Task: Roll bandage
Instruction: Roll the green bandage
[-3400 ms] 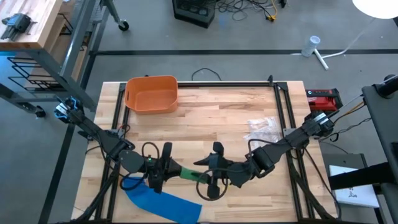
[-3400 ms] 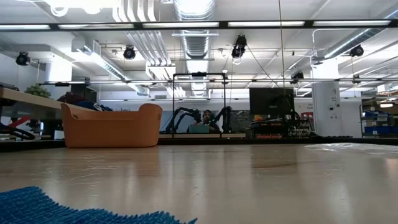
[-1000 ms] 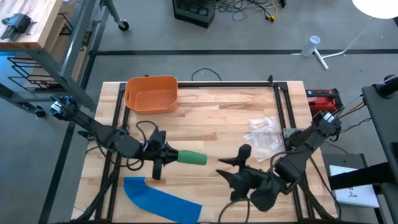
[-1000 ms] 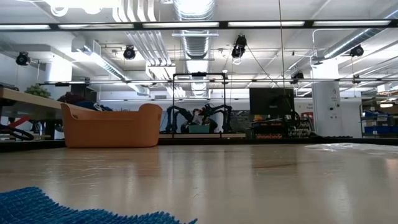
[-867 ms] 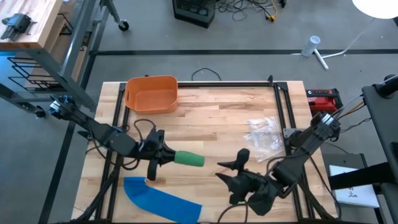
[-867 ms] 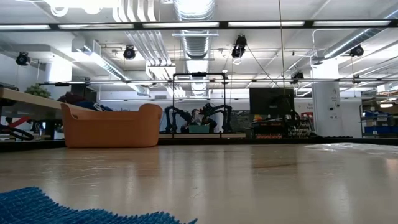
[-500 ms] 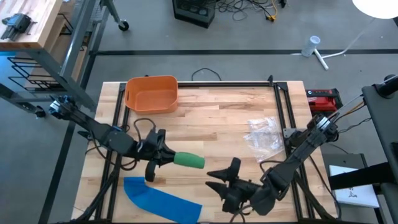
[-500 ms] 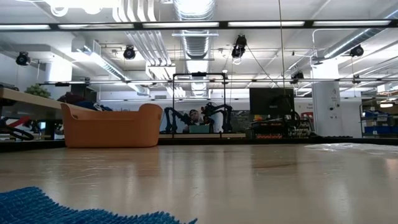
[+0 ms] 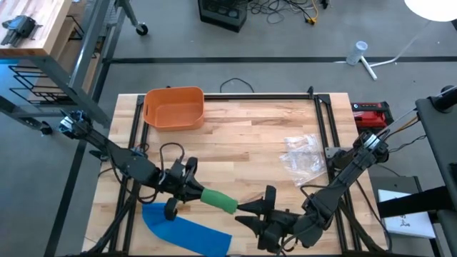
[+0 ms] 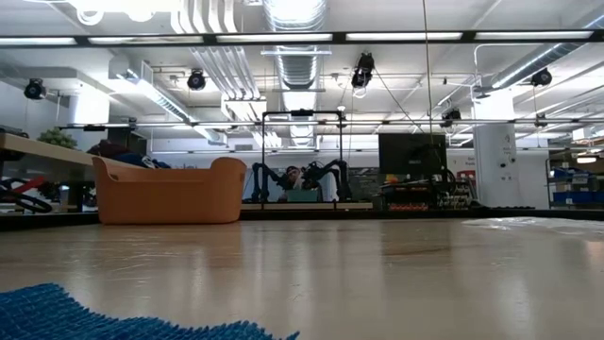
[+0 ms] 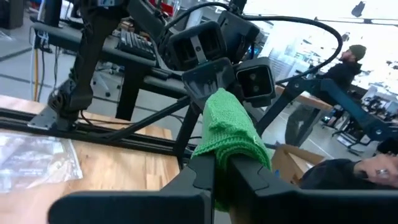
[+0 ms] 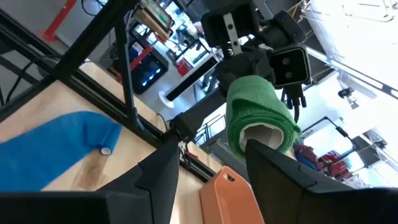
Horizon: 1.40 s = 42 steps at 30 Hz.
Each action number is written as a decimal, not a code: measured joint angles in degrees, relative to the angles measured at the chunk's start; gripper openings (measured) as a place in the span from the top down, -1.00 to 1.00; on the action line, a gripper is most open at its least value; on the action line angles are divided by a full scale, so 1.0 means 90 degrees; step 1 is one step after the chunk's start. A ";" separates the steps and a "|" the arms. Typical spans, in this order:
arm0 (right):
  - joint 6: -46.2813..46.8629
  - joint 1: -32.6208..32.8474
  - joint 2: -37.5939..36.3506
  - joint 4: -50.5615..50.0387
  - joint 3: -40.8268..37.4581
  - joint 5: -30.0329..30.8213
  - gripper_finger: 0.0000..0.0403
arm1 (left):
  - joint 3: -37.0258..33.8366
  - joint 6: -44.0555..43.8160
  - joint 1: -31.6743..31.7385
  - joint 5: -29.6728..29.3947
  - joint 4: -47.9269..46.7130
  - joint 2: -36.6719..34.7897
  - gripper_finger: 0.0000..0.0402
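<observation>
Two dark arms over a light butcher-block wooden table (image 9: 250, 135), both near its front edge. No readable writing or brand mark anywhere in these views. Green knitted bandage roll (image 9: 218, 200), soft, ribbed, cylinder-shaped with a pale core showing at one end in the right wrist view (image 12: 256, 118), held above the table near the front, between the two grippers. Left gripper (image 9: 191, 191) clamped tight on one end of that roll, dark fingers (image 11: 205, 168) pressed together into the knit. Right gripper (image 9: 251, 213) just beside the free end of the roll, fingers apart, gripping nothing. Flat blue textured cloth strip (image 9: 187, 231) on the wood at the front left, below the left gripper, woven surface visible close up in the low view (image 10: 85, 316). Orange plastic tub with rounded corners (image 9: 173, 108) at the back left of the table, well apart from the roll. Crumpled clear plastic wrapper (image 9: 303, 154) on the right part. Red box-shaped device (image 9: 371, 113) off the right rear corner, lettering too small to read.
</observation>
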 joint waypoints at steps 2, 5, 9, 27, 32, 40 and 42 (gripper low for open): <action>0.0000 -0.0005 0.0000 0.0085 0.0000 0.0004 0.13 | 0.0000 0.0151 0.0000 -0.0049 0.0034 0.0000 0.97; -0.0012 -0.0007 0.0000 0.0254 0.0000 -0.0001 0.14 | 0.0000 0.0212 0.0000 -0.0219 0.0057 0.0000 0.97; -0.0096 -0.0066 0.0000 0.0467 0.0000 -0.0009 0.13 | 0.0000 0.0225 0.0002 -0.0259 0.0065 0.0000 0.97; 0.1831 -0.0479 0.0000 0.1127 0.0000 -0.0697 0.37 | 0.0000 0.1406 0.0000 -0.0303 0.0097 -0.0017 0.97; 0.2298 -0.0554 0.0000 0.1171 0.0000 -0.0687 0.59 | 0.0000 0.1771 -0.0010 -0.0303 0.0125 -0.0015 0.97; 0.2580 -0.0634 -0.0005 0.1173 0.0000 -0.0713 0.96 | 0.0000 0.2590 -0.0022 -0.0301 0.0103 -0.0010 0.92; 0.2645 -0.0634 -0.0005 0.1165 0.0000 -0.0708 0.94 | 0.0000 0.2779 -0.0022 -0.0301 0.0101 -0.0010 0.87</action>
